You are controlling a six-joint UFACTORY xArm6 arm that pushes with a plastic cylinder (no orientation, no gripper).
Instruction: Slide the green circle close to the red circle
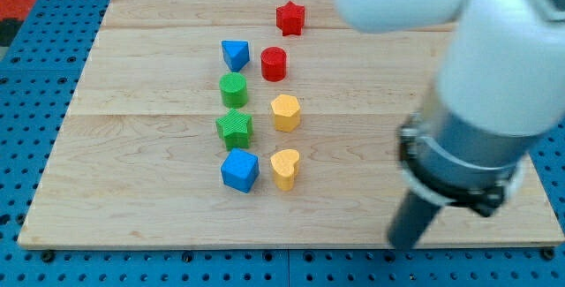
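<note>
The green circle point(233, 89) sits left of the board's middle. The red circle point(274, 64) is just up and to the right of it, a short gap between them. My tip point(403, 242) is at the board's bottom edge on the view's right, far from both circles and touching no block. The arm's white and grey body point(477, 101) fills the view's right side and hides that part of the board.
A red star point(290, 18) lies near the top edge. A blue triangle point(235, 55) sits above the green circle, a green star-like block point(234, 128) below it, then a blue cube point(239, 169). A yellow hexagon point(285, 112) and a yellow heart point(285, 168) lie to their right. The wooden board point(132, 172) rests on blue pegboard.
</note>
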